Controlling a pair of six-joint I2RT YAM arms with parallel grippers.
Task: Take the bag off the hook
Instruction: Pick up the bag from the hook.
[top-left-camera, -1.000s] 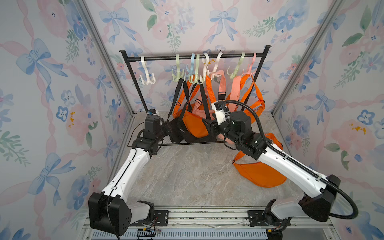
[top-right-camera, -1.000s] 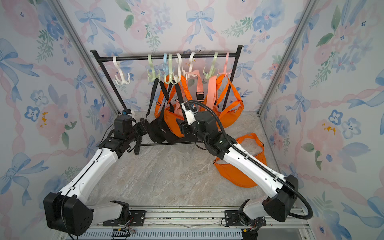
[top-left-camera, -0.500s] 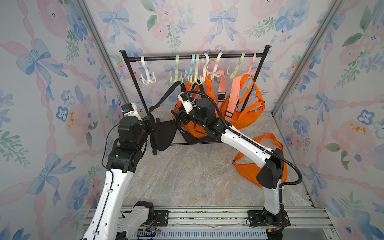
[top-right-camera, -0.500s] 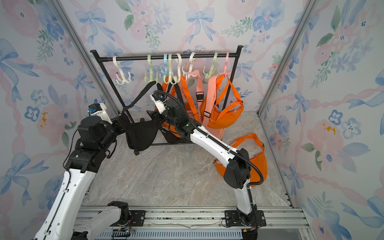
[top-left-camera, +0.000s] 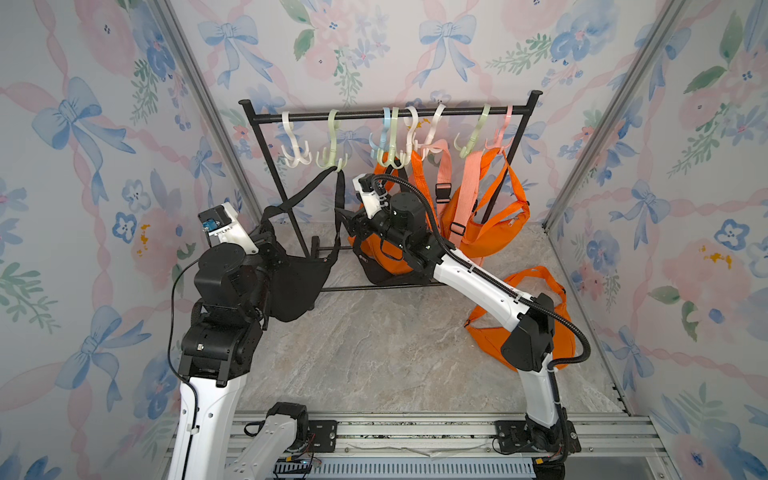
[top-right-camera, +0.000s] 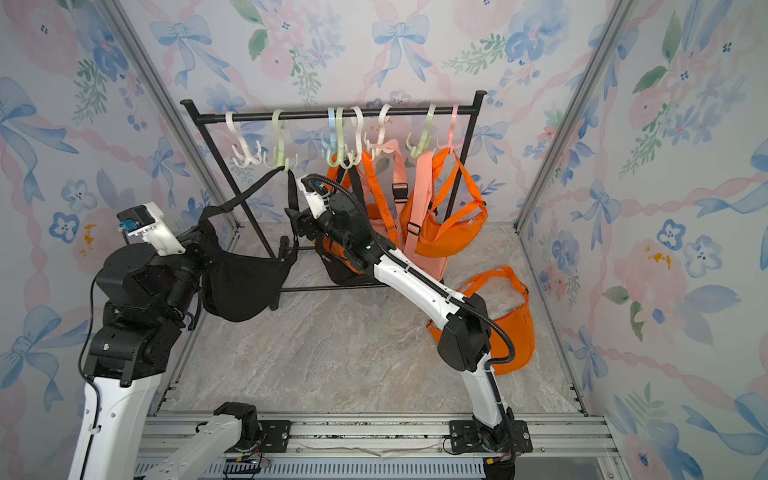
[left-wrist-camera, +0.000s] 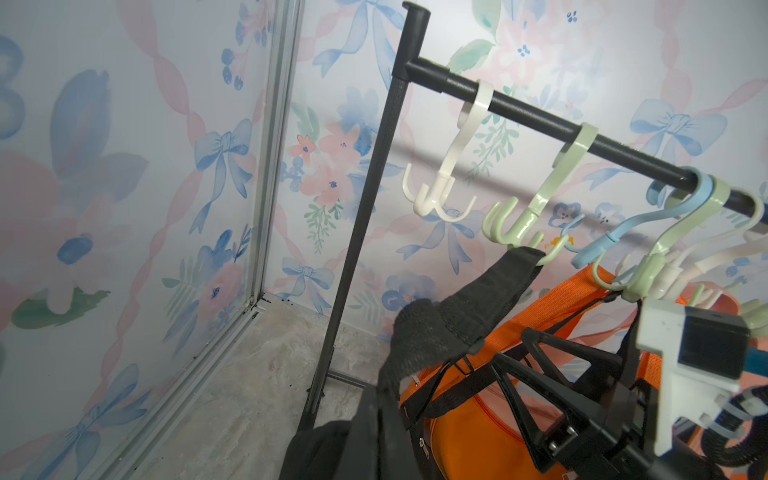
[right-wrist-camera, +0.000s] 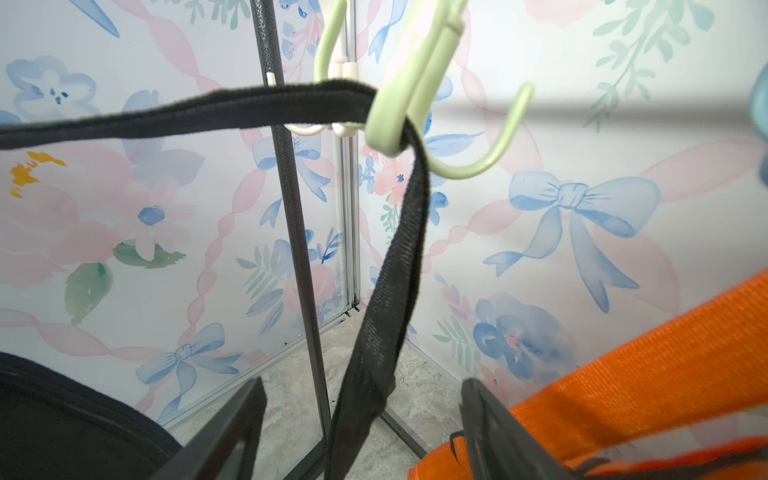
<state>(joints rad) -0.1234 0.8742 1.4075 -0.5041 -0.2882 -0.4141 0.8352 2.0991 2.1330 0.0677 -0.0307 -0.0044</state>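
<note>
The black bag (top-left-camera: 299, 282) (top-right-camera: 245, 282) hangs off to the left, with my left gripper (top-left-camera: 270, 245) (top-right-camera: 199, 241) (left-wrist-camera: 374, 436) shut on its upper edge. Its black strap (top-left-camera: 307, 191) (left-wrist-camera: 478, 307) (right-wrist-camera: 399, 257) runs up taut and loops over a prong of the pale green hook (top-left-camera: 332, 153) (top-right-camera: 282, 153) (left-wrist-camera: 536, 208) (right-wrist-camera: 399, 104) on the rail. My right gripper (top-left-camera: 347, 220) (top-right-camera: 293, 220) (right-wrist-camera: 363, 386) is open just below the hook. The strap's hanging side passes between its fingers, and neither finger touches it.
A black rack (top-left-camera: 390, 113) stands at the back with several more plastic hooks. Orange bags (top-left-camera: 494, 224) and a peach bag (top-left-camera: 469, 183) hang on its right half. Another orange bag (top-left-camera: 536, 299) lies on the floor at right. Patterned walls close in on both sides.
My left arm has pulled the black bag left and forward, stretching its strap and sliding the green hook left. My right gripper has risen to the strap below the hook and opened wider.
</note>
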